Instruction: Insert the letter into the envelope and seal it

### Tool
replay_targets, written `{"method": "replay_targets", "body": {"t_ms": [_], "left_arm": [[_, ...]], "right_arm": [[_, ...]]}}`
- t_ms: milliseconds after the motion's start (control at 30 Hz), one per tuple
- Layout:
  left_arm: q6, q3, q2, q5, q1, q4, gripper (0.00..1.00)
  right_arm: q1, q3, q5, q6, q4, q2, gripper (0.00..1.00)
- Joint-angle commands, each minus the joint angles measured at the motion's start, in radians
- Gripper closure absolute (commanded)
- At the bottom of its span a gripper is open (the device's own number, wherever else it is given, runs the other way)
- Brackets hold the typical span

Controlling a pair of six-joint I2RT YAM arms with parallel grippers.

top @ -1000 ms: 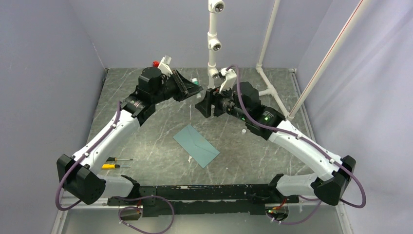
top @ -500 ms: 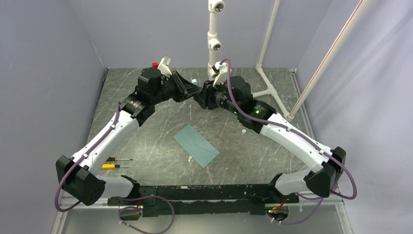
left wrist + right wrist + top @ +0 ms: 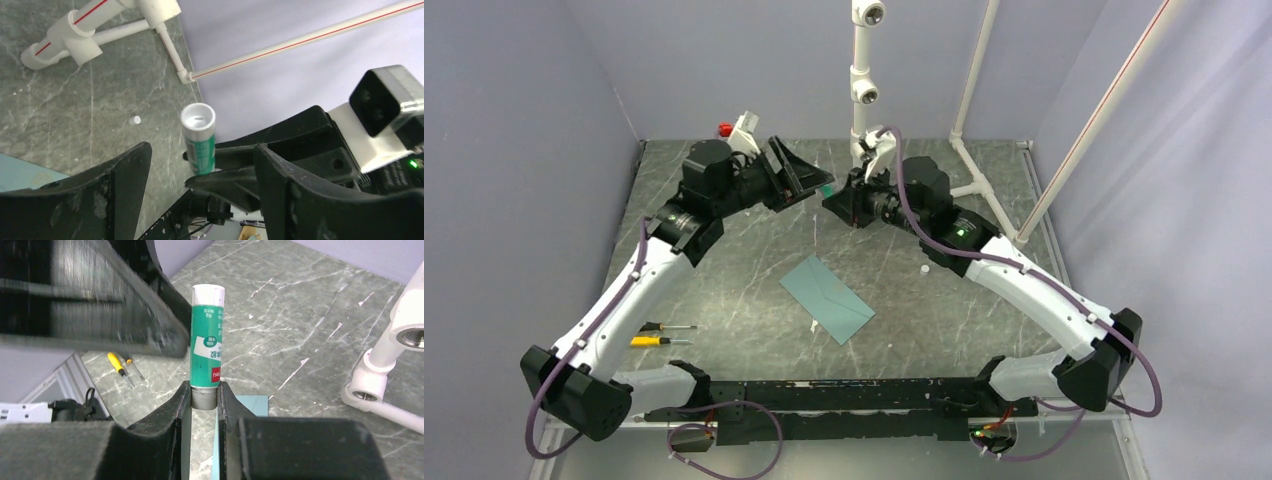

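Pinching cylindrical glue stick (image 3: 206,340), right tool (image 3: 204,394)

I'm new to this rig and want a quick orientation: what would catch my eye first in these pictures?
A green-and-white glue stick juts from the right gripper, pinched by its grey base, above the far middle of the table. The left gripper faces it, open, close to its top. The teal envelope lies flat mid-table, and two screwdrivers lie near the left arm.

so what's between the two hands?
A green glue stick, its base pinched in the right hand, tip toward the open left hand. Right wrist view shows it.
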Motion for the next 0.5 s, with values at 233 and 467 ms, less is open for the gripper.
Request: {"method": "replay_targets", "body": {"t_ms": [233,467], "left_arm": [[0.303,0.123,0.01,0.569,0.236,-0.19,0.15],[0.18,0.019,-0.004,0.763,0.257,-0.032,0.18]], "right_arm": [[-0.055,-0.017,-0.417,-0.184,0.004,-0.075,1.0],[-0.055,0.005,-0.513,-0.226,-0.041,-0.035,1.0]]}}
